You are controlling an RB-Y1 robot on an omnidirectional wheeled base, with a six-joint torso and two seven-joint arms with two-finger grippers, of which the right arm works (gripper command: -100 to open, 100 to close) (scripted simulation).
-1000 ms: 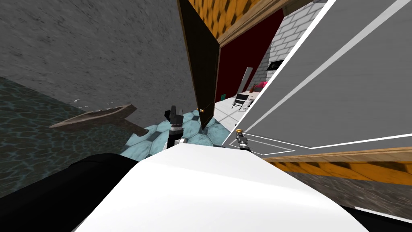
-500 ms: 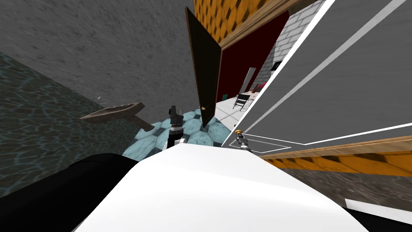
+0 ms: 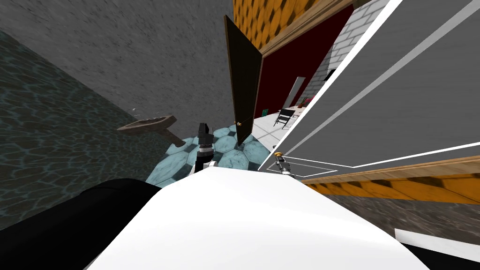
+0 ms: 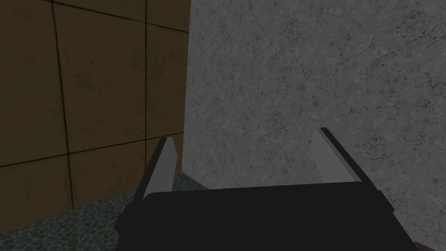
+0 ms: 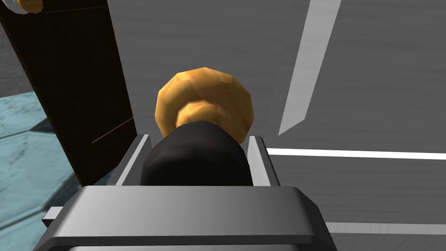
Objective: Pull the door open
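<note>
Two doors [image 3: 403,93] [image 3: 243,84], two golden knobs [image 5: 204,102] [image 5: 31,4], two pincers [image 4: 244,135] [image 5: 199,137], one black chair [image 3: 282,117].

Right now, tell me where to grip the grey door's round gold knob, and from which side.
Probably the dark stub on the near side of the round gold knob, head-on toward the grey door: it is narrow enough for both fingers, as the right end effector shut on it shows.

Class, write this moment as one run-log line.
right gripper: shut on gold knob | grey door: partly open | left gripper: open, empty
</note>
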